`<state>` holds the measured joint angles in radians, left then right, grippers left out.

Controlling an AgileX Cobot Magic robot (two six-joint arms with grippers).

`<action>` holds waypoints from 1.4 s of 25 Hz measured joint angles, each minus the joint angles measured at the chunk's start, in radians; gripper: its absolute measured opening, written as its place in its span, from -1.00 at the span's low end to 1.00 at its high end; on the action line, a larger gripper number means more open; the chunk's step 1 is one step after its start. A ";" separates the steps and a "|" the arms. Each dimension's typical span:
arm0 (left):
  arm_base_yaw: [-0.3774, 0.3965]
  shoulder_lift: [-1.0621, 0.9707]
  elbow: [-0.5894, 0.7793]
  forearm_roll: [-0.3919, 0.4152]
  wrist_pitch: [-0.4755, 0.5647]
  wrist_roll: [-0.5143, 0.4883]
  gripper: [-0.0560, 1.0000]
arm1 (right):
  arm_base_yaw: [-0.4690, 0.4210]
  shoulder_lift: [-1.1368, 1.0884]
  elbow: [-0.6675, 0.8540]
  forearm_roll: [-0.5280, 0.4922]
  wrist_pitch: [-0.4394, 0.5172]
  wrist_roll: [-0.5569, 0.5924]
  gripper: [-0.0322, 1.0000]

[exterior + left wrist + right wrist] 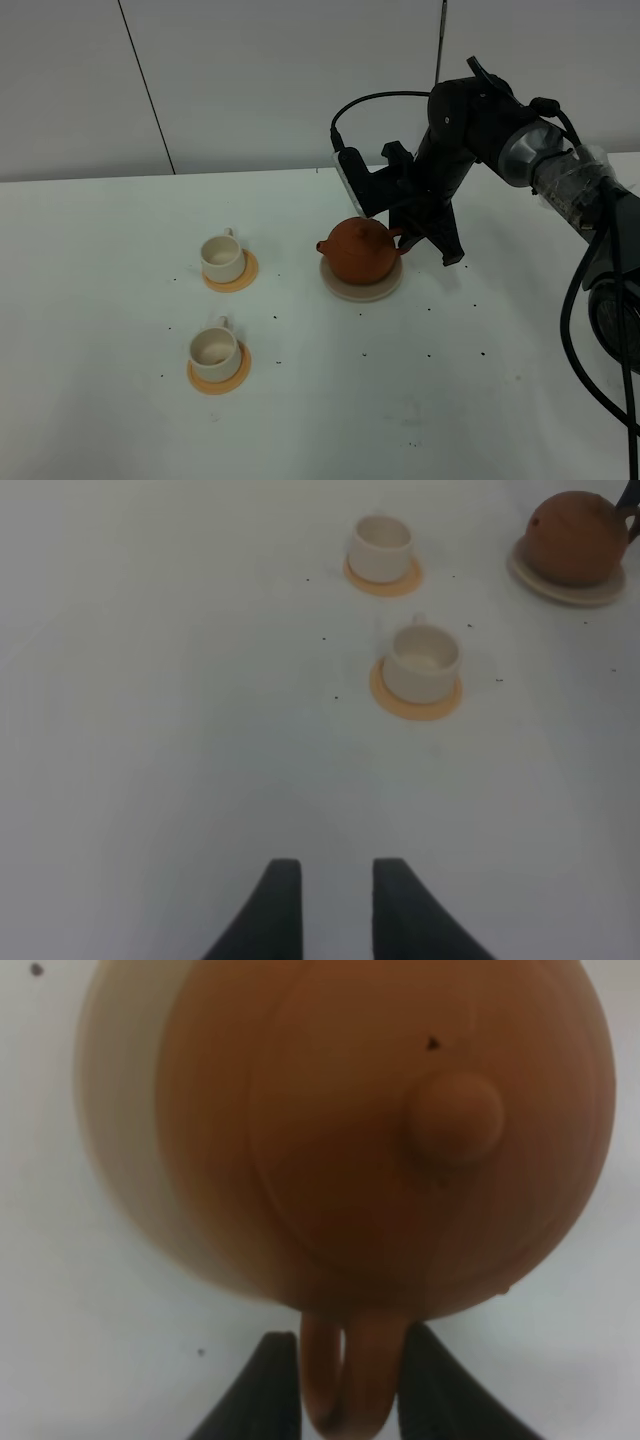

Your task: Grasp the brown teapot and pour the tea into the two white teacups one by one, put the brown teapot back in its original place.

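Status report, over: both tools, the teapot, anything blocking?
Right tool clamped on round reddish-brown clay teapot's loop handle. Teapot on pale beige saucer. Left tool mostly closed, empty. Nothing blocks it.

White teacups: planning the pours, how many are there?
2. One teacup stands on the farther orange coaster, the other on the nearer one, both left of the brown teapot in the high view. None seems hidden.
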<state>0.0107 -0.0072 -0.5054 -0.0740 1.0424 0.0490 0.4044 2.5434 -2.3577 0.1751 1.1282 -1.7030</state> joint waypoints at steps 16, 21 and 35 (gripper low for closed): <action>0.000 0.000 0.000 0.000 0.000 0.000 -0.44 | 0.000 0.000 -0.001 0.013 0.001 0.015 -0.76; 0.000 0.000 0.000 0.000 0.000 0.000 -0.44 | 0.000 0.000 -0.001 0.013 0.004 0.039 -0.76; 0.000 0.000 0.000 0.000 0.000 0.000 -0.44 | 0.000 0.000 -0.002 0.002 0.035 0.122 -0.76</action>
<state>0.0107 -0.0072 -0.5054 -0.0740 1.0424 0.0485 0.4044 2.5434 -2.3594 0.1776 1.1636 -1.5808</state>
